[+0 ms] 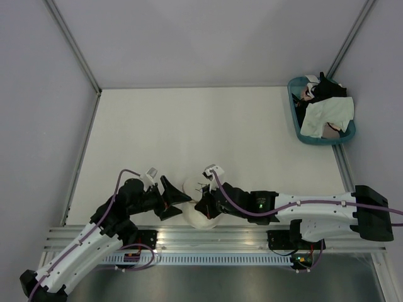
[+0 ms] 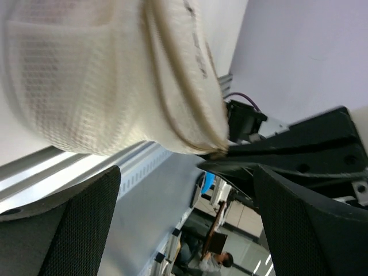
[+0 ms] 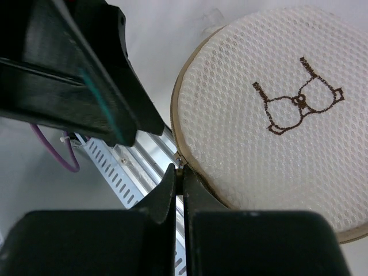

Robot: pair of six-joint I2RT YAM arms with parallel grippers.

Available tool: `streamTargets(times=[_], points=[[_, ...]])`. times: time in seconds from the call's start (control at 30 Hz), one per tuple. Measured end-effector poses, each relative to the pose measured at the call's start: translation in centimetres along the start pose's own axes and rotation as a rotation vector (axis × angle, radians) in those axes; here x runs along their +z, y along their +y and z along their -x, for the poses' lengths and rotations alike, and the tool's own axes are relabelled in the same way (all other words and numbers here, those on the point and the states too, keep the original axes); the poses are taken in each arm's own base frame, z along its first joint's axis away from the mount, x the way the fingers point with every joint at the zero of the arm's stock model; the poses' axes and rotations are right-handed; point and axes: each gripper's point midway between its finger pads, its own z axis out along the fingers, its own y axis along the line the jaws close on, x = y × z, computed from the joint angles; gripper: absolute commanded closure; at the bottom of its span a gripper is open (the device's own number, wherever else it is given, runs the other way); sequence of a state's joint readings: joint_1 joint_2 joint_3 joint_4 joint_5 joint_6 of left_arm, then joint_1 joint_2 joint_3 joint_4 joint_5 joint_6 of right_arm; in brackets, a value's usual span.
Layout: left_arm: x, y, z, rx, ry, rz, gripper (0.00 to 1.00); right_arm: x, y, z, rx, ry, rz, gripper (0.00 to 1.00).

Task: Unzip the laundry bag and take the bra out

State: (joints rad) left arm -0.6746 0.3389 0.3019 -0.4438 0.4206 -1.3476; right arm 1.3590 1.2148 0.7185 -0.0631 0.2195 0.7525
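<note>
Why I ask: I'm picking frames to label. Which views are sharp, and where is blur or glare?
Top view: even, soft light, sharp throughout; the laundry bag is half hidden by arms. Left wrist view: bag mesh bright and slightly soft, the open left tool dark, glare on the metal rail. Right wrist view: the lid's drawing crisp, the shut right tool black, featureless.

Pale lilac walls point(image 1: 189, 38), grey corner posts point(image 1: 72, 45), white tabletop point(image 1: 208, 126), soft even light.
</note>
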Motion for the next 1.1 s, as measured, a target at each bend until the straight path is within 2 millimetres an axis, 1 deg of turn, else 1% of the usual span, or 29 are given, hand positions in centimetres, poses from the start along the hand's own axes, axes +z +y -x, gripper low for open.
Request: streamTargets(times=[0.17, 0.27, 0.47, 0.57, 0.63, 0.67, 0.73, 0.77, 0.83, 0.87, 0.9, 0.93, 1.0, 1.1], points=[[1.1, 2.7, 1.1, -0.046, -0.055, 0.083, 0.01, -0.5, 0.3, 0.7, -0.001, -0.025, 0.009, 1.0], [1.7, 3.4, 1.8, -0.068, -0.083, 0.118, 0.01, -0.5, 0.5, 0.5, -0.013, -0.019, 0.019, 0.99], [2.9, 3.3, 3.3, -0.095, -0.141, 0.133, 0.01, -0.7, 1.5, -0.7, -0.047, 0.015, 0.054, 0.99], [3.0, 2.3, 4.0, -0.096, -0.168, 0.114, 0.02, -0.7, 1.8, -1.4, -0.063, 0.034, 0.064, 0.99], [3.2, 1.3, 4.4, -0.091, -0.179, 0.093, 0.06, -0.7, 1.9, -1.6, -0.07, 0.04, 0.065, 1.0], [3.3, 0.9, 4.5, -0.089, -0.181, 0.082, 0.15, -0.7, 1.9, -1.7, -0.073, 0.04, 0.065, 1.0], [3.5, 0.4, 4.7, -0.093, -0.181, 0.066, 0.28, -0.7, 1.8, -1.7, -0.075, 0.04, 0.063, 1.0], [3.6, 0.2, 4.6, -0.091, -0.179, 0.055, 0.41, -0.7, 1.8, -1.7, -0.075, 0.04, 0.061, 1.0], [3.8, -0.2, 4.6, -0.093, -0.175, 0.032, 0.6, -0.7, 1.7, -1.7, -0.077, 0.039, 0.057, 1.0], [3.9, -0.3, 4.5, -0.093, -0.174, 0.021, 0.75, -0.7, 1.6, -1.7, -0.079, 0.039, 0.055, 0.99], [3.9, -0.4, 4.5, -0.096, -0.172, 0.013, 0.8, -0.7, 1.5, -1.7, -0.08, 0.04, 0.051, 0.99], [3.9, -0.4, 4.5, -0.093, -0.172, 0.008, 0.9, -0.7, 1.4, -1.7, -0.082, 0.042, 0.047, 0.99], [3.9, -0.4, 4.5, -0.09, -0.172, -0.001, 0.97, -0.7, 1.1, -1.9, -0.088, 0.048, 0.034, 0.99], [3.9, -0.5, 4.5, -0.087, -0.173, -0.009, 0.98, -0.9, 0.8, -1.8, -0.096, 0.057, 0.007, 1.0]])
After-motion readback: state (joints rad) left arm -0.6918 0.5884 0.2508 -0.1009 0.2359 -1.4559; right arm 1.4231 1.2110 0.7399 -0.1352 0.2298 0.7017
